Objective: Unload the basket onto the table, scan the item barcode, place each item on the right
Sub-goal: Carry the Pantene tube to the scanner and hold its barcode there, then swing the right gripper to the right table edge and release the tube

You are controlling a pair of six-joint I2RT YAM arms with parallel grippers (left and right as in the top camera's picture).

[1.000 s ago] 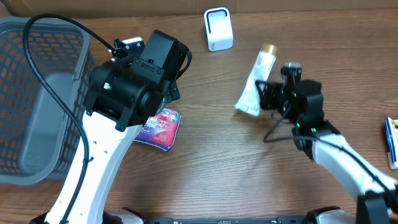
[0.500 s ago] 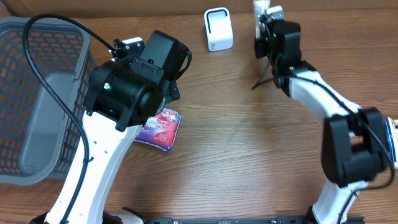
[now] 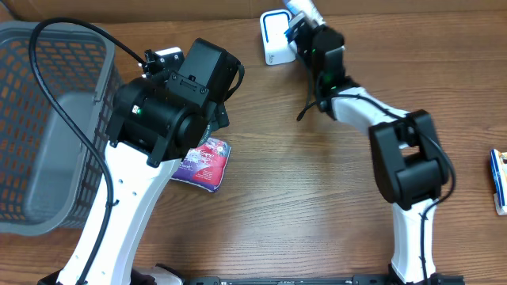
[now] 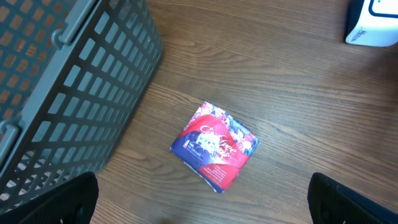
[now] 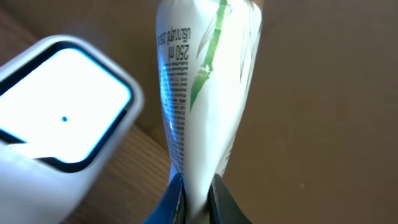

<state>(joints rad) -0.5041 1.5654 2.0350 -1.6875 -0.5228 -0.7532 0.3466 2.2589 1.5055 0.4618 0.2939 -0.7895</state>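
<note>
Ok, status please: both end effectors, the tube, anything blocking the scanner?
Right end effector shut on the tube, held up beside the scanner. Left end effector open, above the packet. Nothing between tube and scanner.

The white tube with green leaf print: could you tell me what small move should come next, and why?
Probably slide the white tube with green leaf print across in front of the lit window of the white scanner, twisting it slightly. The right gripper is shut on its crimped end, it sits beside the window, not facing it, and no barcode shows.
</note>
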